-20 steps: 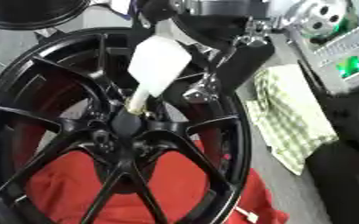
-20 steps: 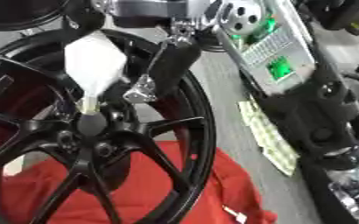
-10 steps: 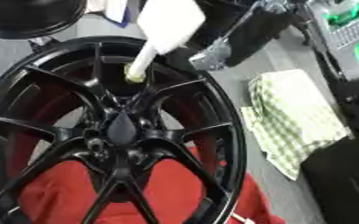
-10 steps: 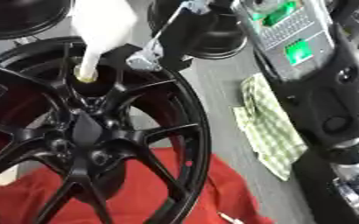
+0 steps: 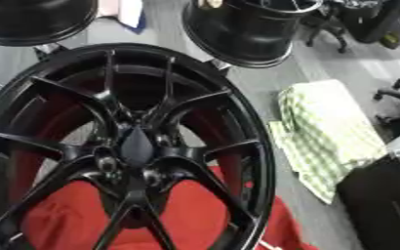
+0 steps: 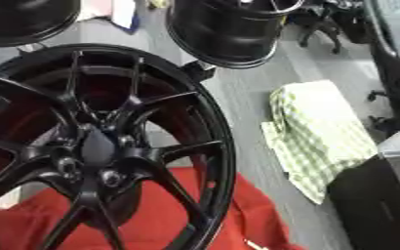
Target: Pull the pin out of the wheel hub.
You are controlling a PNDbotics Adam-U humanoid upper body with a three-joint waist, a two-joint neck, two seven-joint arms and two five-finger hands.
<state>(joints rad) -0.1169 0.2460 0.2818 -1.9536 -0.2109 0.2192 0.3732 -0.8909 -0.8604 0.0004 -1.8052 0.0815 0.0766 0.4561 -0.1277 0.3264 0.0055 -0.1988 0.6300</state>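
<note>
Grey floor is carrying everything, with a red cloth (image 5: 195, 215) spread at its near edge. We are seeing the black wheel hub (image 5: 135, 146) lying flat on that cloth, left of a checked towel (image 6: 319, 134). It is looking heavy, rigid and smooth. We are finding no pin in the centre bore; a pin would likely be small, stiff and best pinched at its head. Neither robot hand is showing, so we cannot tell either one's state.
</note>
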